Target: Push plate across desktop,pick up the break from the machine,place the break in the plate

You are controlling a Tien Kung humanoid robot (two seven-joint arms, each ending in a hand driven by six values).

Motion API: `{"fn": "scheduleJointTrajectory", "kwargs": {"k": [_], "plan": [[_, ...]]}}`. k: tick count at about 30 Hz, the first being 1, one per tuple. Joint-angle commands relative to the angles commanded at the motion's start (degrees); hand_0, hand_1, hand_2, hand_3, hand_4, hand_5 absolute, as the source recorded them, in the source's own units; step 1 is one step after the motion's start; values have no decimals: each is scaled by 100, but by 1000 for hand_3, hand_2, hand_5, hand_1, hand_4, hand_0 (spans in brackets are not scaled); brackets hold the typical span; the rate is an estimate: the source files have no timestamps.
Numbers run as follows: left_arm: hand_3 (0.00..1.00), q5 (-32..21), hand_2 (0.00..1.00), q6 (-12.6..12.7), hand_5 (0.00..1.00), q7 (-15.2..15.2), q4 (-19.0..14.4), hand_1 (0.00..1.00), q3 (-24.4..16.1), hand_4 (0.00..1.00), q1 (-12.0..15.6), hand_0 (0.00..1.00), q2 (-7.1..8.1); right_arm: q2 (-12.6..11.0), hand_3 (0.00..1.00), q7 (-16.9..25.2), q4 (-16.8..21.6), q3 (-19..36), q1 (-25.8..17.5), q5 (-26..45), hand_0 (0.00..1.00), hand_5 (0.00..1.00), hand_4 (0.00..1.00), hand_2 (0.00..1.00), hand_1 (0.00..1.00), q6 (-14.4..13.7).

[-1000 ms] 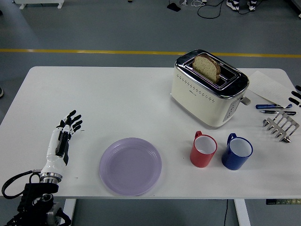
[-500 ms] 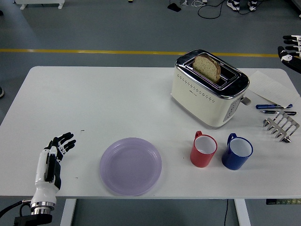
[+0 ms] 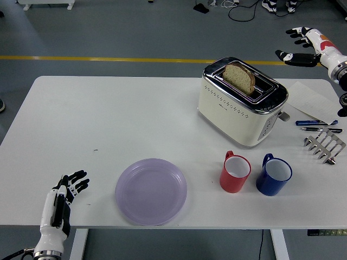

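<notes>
A pale purple plate [image 3: 150, 191] lies near the table's front edge, left of centre. A cream and chrome toaster [image 3: 242, 101] stands at the back right with a slice of bread [image 3: 239, 77] upright in its slot. My left hand [image 3: 68, 190] hovers low at the front left, fingers spread and empty, about a hand's width left of the plate. My right hand [image 3: 300, 46] is raised at the top right, above and right of the toaster, fingers spread and empty.
A red mug [image 3: 235, 172] and a blue mug [image 3: 274, 175] stand in front of the toaster. A metal toast rack [image 3: 325, 145], pens [image 3: 316, 125] and a sheet of paper [image 3: 312, 101] lie at the right edge.
My left hand has drawn back toward the table's front edge. My right hand has risen from the right edge and moved up and left, above the toaster's height.
</notes>
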Motion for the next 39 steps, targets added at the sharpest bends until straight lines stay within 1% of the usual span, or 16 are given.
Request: {"fn": "scheduleJointTrajectory", "kwargs": {"k": [3, 8, 9, 10, 13, 14, 15, 16, 21, 22, 24, 27, 28, 33, 34, 39], "plan": [[657, -57, 716, 50, 998, -58, 0, 681, 30, 424, 44, 678, 5, 136, 888, -59, -173, -120, 169, 47, 860, 480, 784, 877, 837, 61], [655, -254, 717, 193, 987, -199, 15, 679, 71, 417, 123, 678, 9, 489, 892, -190, -520, -453, 576, 70, 856, 492, 792, 874, 836, 211], [655, -268, 717, 202, 987, -209, 17, 679, 73, 417, 122, 678, 9, 520, 892, -199, -546, -475, 608, 83, 856, 492, 792, 874, 836, 221], [656, -257, 716, 207, 981, -221, 17, 680, 78, 421, 102, 676, 8, 612, 866, -226, -650, -537, 695, 106, 838, 506, 796, 841, 815, 251], [656, -233, 716, 208, 981, -218, 16, 680, 79, 421, 85, 676, 2, 816, 866, -277, -929, -731, 888, 139, 838, 506, 796, 841, 815, 290], [656, -232, 716, 208, 981, -218, 16, 680, 79, 421, 84, 676, 2, 833, 866, -281, -956, -747, 903, 140, 838, 506, 796, 841, 815, 293], [658, -244, 715, 209, 979, -218, 18, 678, 78, 420, 87, 678, 1, 917, 835, -292, -1067, -849, 972, 154, 806, 507, 796, 804, 785, 317], [658, -255, 715, 210, 979, -224, 18, 678, 77, 420, 93, 678, 2, 1012, 835, -308, -1182, -957, 1038, 182, 806, 507, 796, 804, 785, 356], [658, -278, 715, 208, 979, -235, 22, 678, 75, 420, 99, 678, -6, 1248, 835, -373, -1476, -1238, 1188, 173, 806, 507, 796, 804, 785, 458], [658, -287, 718, 208, 973, -237, 24, 678, 75, 418, 100, 677, -7, 1283, 809, -383, -1527, -1283, 1209, 176, 758, 514, 793, 760, 747, 472], [658, -319, 718, 206, 973, -243, 36, 678, 79, 418, 89, 677, -8, 1377, 809, -436, -1710, -1455, 1269, 176, 758, 514, 793, 760, 747, 523], [658, -338, 718, 202, 973, -246, 41, 678, 79, 418, 86, 677, -12, 1435, 809, -491, -1839, -1564, 1286, 149, 758, 514, 793, 760, 747, 532], [660, -341, 719, 203, 968, -256, 37, 679, 78, 419, 82, 677, -13, 1460, 787, -537, -1895, -1614, 1279, 134, 724, 509, 786, 719, 720, 496], [660, -336, 719, 192, 968, -277, 29, 679, 58, 419, 59, 677, -22, 1496, 787, -593, -2081, -1745, 1276, 123, 724, 509, 786, 719, 720, 412], [665, -338, 725, 191, 957, -294, 25, 684, 45, 420, 58, 678, -30, 1501, 758, -593, -2120, -1775, 1270, 117, 668, 489, 772, 677, 686, 367], [665, -369, 725, 189, 957, -370, 21, 684, 24, 420, 54, 678, -44, 1539, 758, -598, -2168, -1878, 1267, 206, 668, 489, 772, 677, 686, 301]]}}
